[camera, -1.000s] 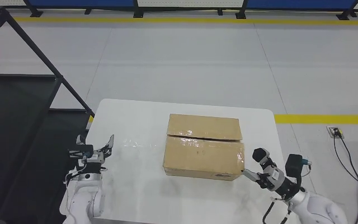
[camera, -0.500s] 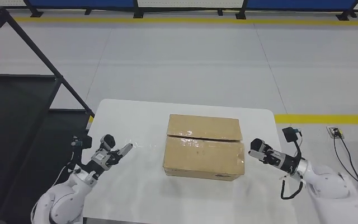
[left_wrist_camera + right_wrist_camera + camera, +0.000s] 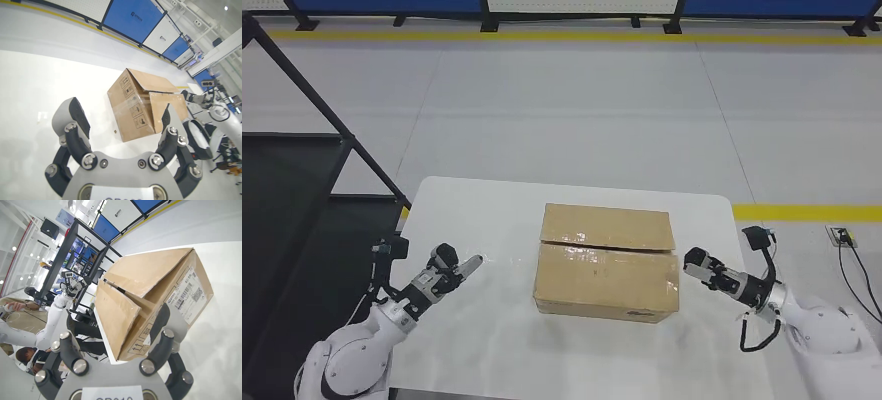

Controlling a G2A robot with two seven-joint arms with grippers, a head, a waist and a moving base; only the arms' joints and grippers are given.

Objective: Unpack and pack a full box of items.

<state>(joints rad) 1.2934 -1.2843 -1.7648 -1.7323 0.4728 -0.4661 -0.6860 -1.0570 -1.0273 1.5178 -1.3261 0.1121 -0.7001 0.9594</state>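
Opening the cardboard box (image 3: 607, 262) looks like my job right now, because its top flaps (image 3: 143, 272) are folded down and I see nothing taken out. The box sits flat on the white table (image 3: 482, 215), a bit toward my right side. My left gripper (image 3: 121, 111) is spread wide with nothing in it, and it is well apart from the box's left end. My right gripper (image 3: 694, 266) is spread wide too, holding nothing. It is just beside the box's right end, and I cannot tell if it touches. To do this well, I think I should go slow and keep one gripper against the box so it does not slide. Then I can slip a finger of the other one under the flap edge that sticks up. I should lift that flap gently, not yank it, so the cardboard does not rip and the box does not tip. The box is plain brown. Its two long flaps meet in a line down the middle, but they do not lie flat, and one edge pokes up a little. Bits of clear tape (image 3: 121, 107) shine across the left end, next to small black pictures (image 3: 137, 111). A white label (image 3: 189, 291) with black bars is stuck on the right end.
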